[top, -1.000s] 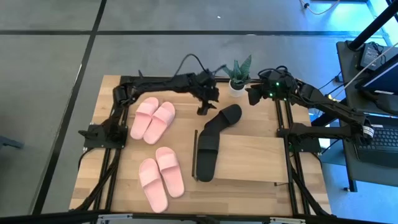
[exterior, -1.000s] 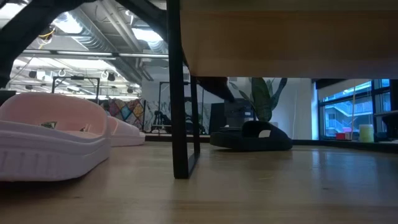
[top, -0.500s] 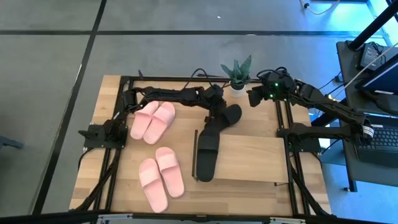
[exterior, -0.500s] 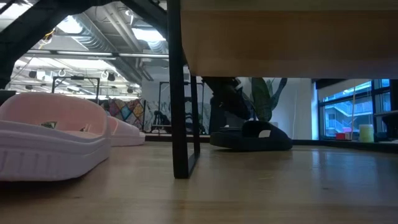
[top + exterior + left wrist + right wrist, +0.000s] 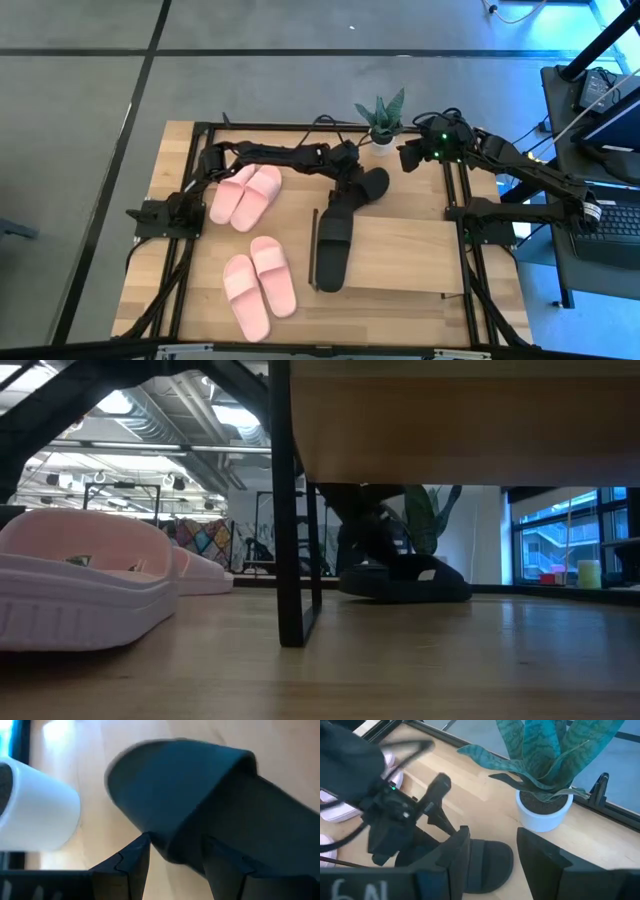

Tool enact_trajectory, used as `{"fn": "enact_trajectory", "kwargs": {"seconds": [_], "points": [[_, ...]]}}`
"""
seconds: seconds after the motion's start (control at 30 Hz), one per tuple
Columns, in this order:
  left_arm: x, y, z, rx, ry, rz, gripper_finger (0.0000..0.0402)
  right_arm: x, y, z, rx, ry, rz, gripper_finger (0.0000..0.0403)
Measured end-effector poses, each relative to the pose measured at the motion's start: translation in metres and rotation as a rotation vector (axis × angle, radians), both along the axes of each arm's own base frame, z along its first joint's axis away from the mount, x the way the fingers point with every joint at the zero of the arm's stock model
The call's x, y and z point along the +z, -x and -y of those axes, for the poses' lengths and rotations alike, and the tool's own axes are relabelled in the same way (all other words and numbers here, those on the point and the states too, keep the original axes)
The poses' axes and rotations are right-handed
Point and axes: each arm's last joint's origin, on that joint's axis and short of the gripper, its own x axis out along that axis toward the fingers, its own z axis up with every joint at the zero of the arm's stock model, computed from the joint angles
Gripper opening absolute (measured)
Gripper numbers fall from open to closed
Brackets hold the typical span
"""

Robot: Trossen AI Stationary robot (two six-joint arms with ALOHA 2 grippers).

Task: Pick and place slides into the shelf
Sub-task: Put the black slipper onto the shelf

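Since a second ago the left arm has lowered over the far part of the tabletop, and the left gripper has come down onto the black slide lying near the potted plant. Its fingers stand apart, straddling the edge of that slide's strap without clamping it. The second black slide lies at the left end of the shelf. One pink pair sits at far left, the other pink pair nearer. The right gripper hovers by the plant, fingers parted, holding nothing.
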Motion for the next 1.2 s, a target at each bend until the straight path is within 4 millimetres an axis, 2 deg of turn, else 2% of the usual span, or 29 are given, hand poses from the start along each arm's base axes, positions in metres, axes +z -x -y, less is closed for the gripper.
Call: {"fn": "enact_trajectory", "kwargs": {"seconds": [0.27, 0.4, 0.67, 0.97, 1.2], "points": [[-0.001, -0.004, 0.001, 0.021, -0.035, 0.025, 0.016, 0.0, 0.0, 0.0, 0.0, -0.001, -0.003, 0.0165], [0.003, -0.006, -0.001, 0.045, -0.058, 0.064, 0.0136, 0.0, 0.0, 0.0, 0.0, -0.001, -0.002, 0.0165], [-0.01, -0.01, 0.003, 0.04, -0.057, 0.045, 0.0071, 0.0, 0.0, 0.0, 0.003, 0.0, -0.005, 0.0165], [-0.011, -0.012, 0.006, 0.053, -0.046, 0.06, 0.0013, -0.003, 0.002, -0.001, 0.002, -0.02, -0.037, 0.0165], [-0.004, -0.013, 0.004, 0.116, -0.113, 0.015, 0.0007, -0.003, 0.003, -0.002, 0.001, -0.024, -0.042, 0.0165]]}}
